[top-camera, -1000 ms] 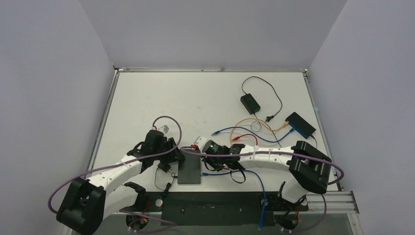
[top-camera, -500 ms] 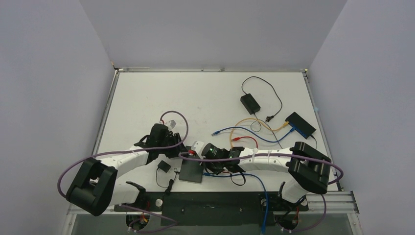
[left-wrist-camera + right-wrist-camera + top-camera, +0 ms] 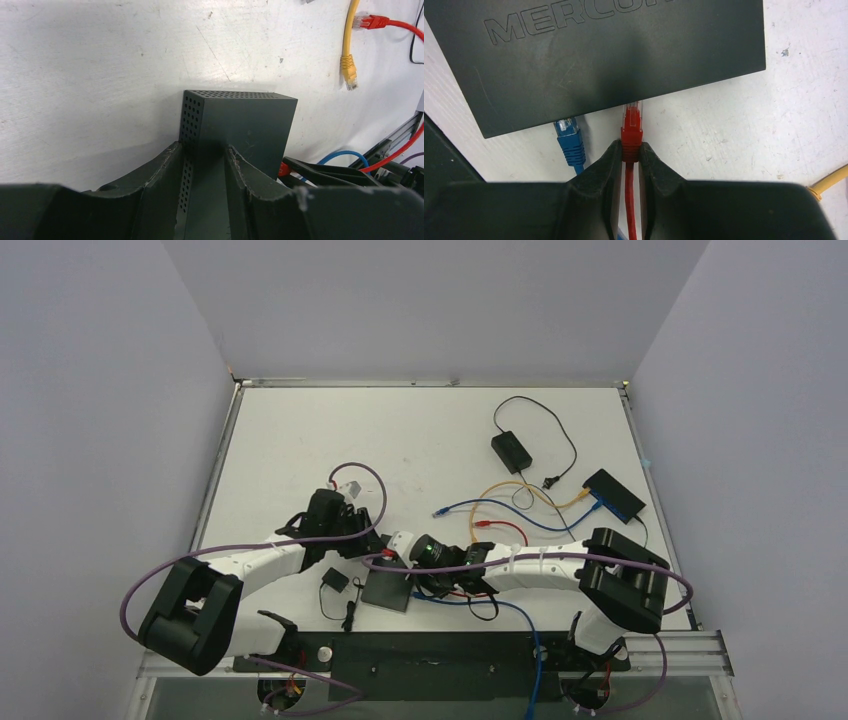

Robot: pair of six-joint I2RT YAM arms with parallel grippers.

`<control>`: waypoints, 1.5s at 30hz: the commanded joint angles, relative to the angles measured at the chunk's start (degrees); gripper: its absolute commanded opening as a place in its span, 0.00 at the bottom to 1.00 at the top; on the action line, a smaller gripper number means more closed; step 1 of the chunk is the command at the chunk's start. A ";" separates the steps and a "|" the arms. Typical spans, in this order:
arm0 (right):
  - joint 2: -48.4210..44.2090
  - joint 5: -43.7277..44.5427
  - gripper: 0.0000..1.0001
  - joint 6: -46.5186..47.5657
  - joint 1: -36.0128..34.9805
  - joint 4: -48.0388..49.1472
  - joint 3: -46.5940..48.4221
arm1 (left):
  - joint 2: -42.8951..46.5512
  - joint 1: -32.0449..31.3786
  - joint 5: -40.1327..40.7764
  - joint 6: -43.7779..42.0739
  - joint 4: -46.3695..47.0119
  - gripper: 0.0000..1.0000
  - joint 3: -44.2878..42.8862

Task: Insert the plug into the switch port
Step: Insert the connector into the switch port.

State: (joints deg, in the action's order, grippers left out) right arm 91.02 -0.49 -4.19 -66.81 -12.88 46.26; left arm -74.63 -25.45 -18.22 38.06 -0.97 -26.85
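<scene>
The black switch [image 3: 386, 589] lies flat near the table's front, and its perforated side [image 3: 191, 117] faces the left wrist view. My left gripper [image 3: 202, 150] is closing on the switch's near edge, one finger at each face. My right gripper [image 3: 631, 148] is shut on the red plug [image 3: 631, 127]. The plug's clear tip touches the switch's port side [image 3: 639, 97]; how far it is in I cannot tell. A blue plug [image 3: 569, 134] sits at the port to its left. In the top view the right gripper [image 3: 410, 576] meets the switch's right side.
A second black switch [image 3: 614, 493] with cables sits at the right, and a power brick [image 3: 510, 450] behind it. Yellow, blue and red cables [image 3: 500, 510] loop mid-table. A small black adapter [image 3: 335, 580] lies left of the switch. A loose yellow plug [image 3: 348, 65] lies beyond.
The left arm has swung back and its jaws have narrowed onto the switch. The switch has turned slightly. The right gripper has slid left with the red plug.
</scene>
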 commanded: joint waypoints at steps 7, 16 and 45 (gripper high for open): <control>-0.35 2.47 0.00 -0.24 0.11 11.60 -0.76 | 2.22 -0.01 -1.82 0.32 2.15 0.32 -0.17; -1.77 6.87 0.00 -0.24 -0.12 18.92 -3.45 | 3.76 -0.11 -4.77 1.19 2.73 0.30 2.58; 0.24 0.96 0.00 5.97 0.97 21.15 2.54 | 5.63 -5.22 -8.98 1.93 2.89 0.26 5.30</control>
State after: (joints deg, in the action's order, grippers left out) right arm 90.76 0.64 3.62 -66.35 -5.21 43.38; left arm -70.30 -26.72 -16.16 38.04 2.00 -22.59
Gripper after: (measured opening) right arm 0.118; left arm 0.272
